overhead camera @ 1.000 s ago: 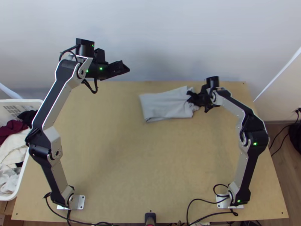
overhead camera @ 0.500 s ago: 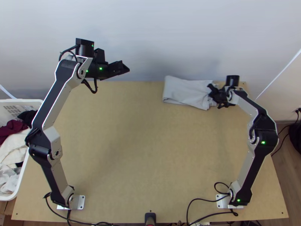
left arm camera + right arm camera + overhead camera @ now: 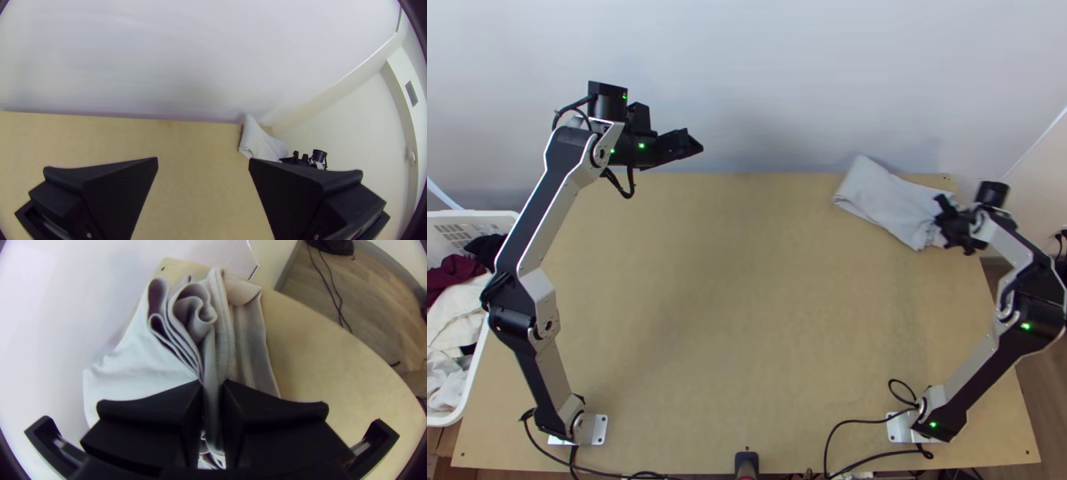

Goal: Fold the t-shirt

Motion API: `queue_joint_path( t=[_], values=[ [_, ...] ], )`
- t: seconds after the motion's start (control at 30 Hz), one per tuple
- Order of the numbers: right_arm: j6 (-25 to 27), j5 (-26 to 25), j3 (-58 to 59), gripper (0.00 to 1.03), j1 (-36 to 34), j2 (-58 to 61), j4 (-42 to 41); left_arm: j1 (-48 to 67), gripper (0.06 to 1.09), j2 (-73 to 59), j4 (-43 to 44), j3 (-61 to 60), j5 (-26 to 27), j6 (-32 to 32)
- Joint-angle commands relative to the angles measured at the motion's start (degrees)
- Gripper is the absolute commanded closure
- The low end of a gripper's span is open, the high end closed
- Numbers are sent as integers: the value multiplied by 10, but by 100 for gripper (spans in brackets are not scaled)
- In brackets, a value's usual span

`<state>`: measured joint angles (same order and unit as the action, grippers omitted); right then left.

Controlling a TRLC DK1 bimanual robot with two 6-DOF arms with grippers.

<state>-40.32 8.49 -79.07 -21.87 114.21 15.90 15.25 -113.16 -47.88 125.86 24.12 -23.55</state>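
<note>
The light grey t-shirt (image 3: 891, 200) lies as a folded strip at the table's back right corner, its far end at the back edge. My right gripper (image 3: 947, 224) is at the shirt's right end. In the right wrist view my right gripper (image 3: 212, 386) is shut on several gathered layers of the shirt (image 3: 138, 360), which bunch up in loops. My left gripper (image 3: 695, 144) is at the back left, away from the cloth. In the left wrist view my left gripper (image 3: 203, 162) stands open with nothing between its fingers; the shirt (image 3: 260, 142) is farther off.
A white basket (image 3: 499, 220) of mixed clothes stands at the left beside the table (image 3: 731, 320). A pale wall (image 3: 763, 80) rises behind the table's back edge. Dark cables (image 3: 329, 289) lie on the floor beyond the right side.
My right gripper has moved right with the shirt in it, first toward the back, then slightly nearer the front. The shirt slid along and turned, its far end now angled backward. The left arm kept still.
</note>
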Motion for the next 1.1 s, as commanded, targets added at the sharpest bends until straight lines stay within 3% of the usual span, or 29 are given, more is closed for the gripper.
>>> queue_joint_path(
  t=[0.0,0.17,0.2,0.27,0.33,0.37,0.47,0.7,0.77,0.83,0.97,1.07],
  values=[
    [-8,-7,30,100,-21,-39,7,6,10,16,6,-2,-3,0],
    [1,-11,70,100,-41,-74,7,10,10,18,6,2,-3,-2],
    [3,-11,79,94,-42,-81,7,11,10,19,6,2,-4,-2],
    [9,-12,93,62,-45,-94,7,13,10,21,6,2,-4,-3],
    [21,-17,102,18,-47,-111,7,13,10,23,6,2,-6,-3],
    [28,-20,105,11,-48,-123,7,13,10,24,6,2,-7,-3],
    [43,-29,111,5,-57,-178,7,10,10,37,6,3,-19,1],
    [123,-22,95,4,-43,-381,28,-27,10,107,33,8,-77,12],
    [121,-16,73,4,-40,-415,36,-39,10,133,48,8,-103,19],
    [123,21,49,5,-33,-434,38,-56,10,161,64,7,-130,32],
    [121,46,-29,4,-9,-460,75,-76,10,228,81,-10,-225,67],
    [129,45,-46,4,10,-508,21,-104,10,291,95,-50,-276,69]
  ],
)
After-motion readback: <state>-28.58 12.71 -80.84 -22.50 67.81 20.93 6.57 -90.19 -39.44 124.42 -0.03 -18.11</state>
